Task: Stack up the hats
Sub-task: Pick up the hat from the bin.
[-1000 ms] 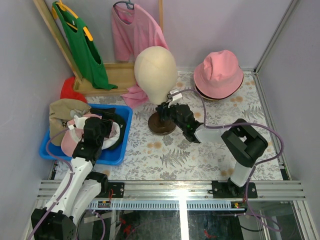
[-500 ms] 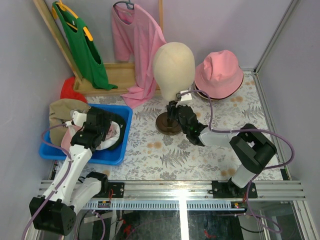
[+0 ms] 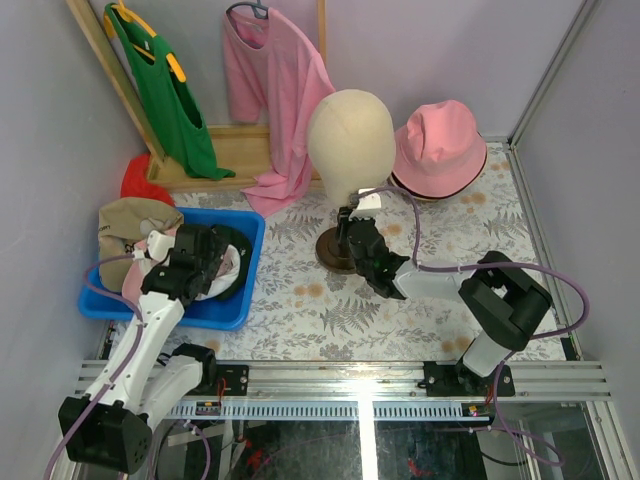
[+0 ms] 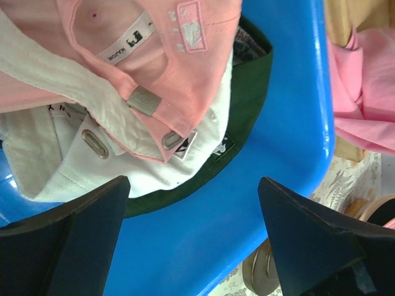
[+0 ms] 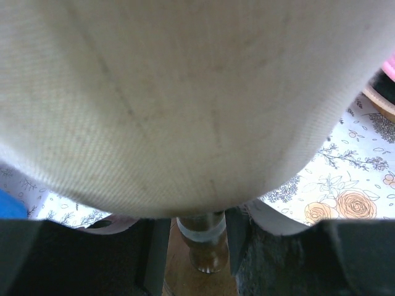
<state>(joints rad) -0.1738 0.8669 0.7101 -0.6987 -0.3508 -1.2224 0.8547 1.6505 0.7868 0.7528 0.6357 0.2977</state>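
Over the blue bin [image 4: 290, 142], at the table's left: left gripper [image 4: 191, 191], fingers spread wide with nothing between them, hanging just above the cap pile.
- Pink cap [image 4: 154, 55]: uppermost, inside-up, directly below; its back strap runs slantwise across the gap.
- Dark green cap [image 4: 244, 117]: beneath it, against the bin wall, which stands close on the gripper's right.
- Tan cap [image 3: 125, 225]: draped over the bin's far-left rim.
- Pink bucket hat [image 3: 440, 145]: well apart at rear right, nearer the right arm.
- Right gripper [image 5: 192, 231]: closed on the stem [image 5: 200, 246] of the mannequin head [image 3: 345, 135].
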